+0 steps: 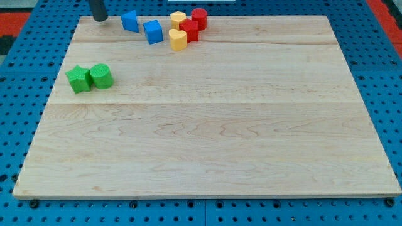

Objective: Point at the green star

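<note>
Camera view: along the wooden bench's [207, 144] left edge sit two green blocks, touching, the star-shaped green block [78, 79] nearer the edge and a rounder green cylinder block [100, 75] beside it. My tip [99, 19] rests at the bench's far-left corner, well apart from both; the arm carries no gripper, so nothing is held. Further right along the far edge cluster two blue blocks [141, 26], two yellow blocks [178, 29] and two red blocks [194, 24]. Judging from this, the tip should slide down the left edge and stop just short of the star's far side, without nudging the cylinder.
</note>
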`<state>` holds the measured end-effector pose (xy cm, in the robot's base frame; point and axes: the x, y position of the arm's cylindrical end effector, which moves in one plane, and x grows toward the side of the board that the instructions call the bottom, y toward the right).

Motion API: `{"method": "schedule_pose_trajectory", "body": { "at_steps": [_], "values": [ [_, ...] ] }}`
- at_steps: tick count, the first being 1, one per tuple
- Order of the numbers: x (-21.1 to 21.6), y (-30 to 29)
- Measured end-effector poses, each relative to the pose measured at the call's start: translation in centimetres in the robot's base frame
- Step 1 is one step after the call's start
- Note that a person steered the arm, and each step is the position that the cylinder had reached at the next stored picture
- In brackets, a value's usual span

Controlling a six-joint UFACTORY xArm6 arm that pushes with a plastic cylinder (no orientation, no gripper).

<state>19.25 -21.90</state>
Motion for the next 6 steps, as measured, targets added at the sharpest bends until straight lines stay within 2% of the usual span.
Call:
{"method": "schedule_pose_trajectory", "body": {
  "at_steps": [1,2,3,4,5,6],
  "values": [
    [2.3,6.5],
    [3.3,3.7],
    [5.7,-7.8],
    [7.2,-8.6],
    [12.3,-8.6],
    [19.3,-8.2]
  ]
}}
